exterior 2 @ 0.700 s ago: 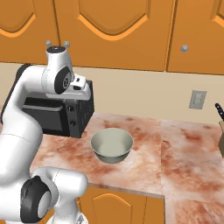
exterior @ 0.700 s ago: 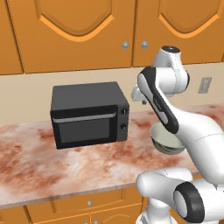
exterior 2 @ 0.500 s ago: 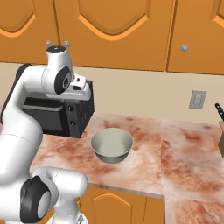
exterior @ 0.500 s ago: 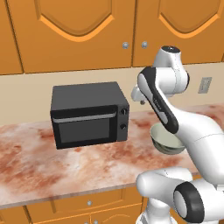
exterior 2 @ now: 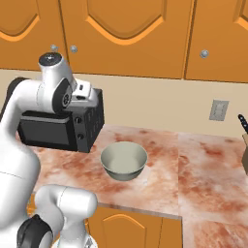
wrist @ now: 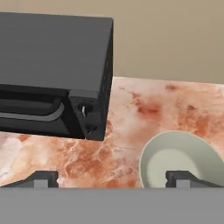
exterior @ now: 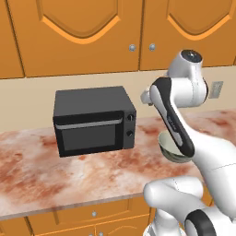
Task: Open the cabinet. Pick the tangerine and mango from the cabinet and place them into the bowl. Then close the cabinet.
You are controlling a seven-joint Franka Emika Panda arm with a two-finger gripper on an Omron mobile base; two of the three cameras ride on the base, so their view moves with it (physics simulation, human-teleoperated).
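Observation:
The cabinet [exterior: 83, 41] is the orange wall cupboard above the counter, with both doors shut and two small silver knobs [exterior: 132, 47] side by side; it also runs across the top of the right base view [exterior 2: 121, 34]. The tangerine and mango are hidden. The pale grey-green bowl [exterior 2: 124, 162] stands empty on the counter to the right of the microwave, partly behind my arm in the left base view [exterior: 171, 150]. My gripper [wrist: 113, 179] hangs open above the counter between microwave and bowl [wrist: 183, 164], fingertips [wrist: 41, 178] wide apart, holding nothing.
A black microwave [exterior: 94, 122] stands on the marbled counter [exterior: 46, 170] against the wall, below the cabinet. A wall outlet [exterior 2: 219, 110] sits to the right. A dark knife handle [exterior 2: 242, 121] juts in at the far right edge. Low cupboards [exterior 2: 131, 227] run under the counter.

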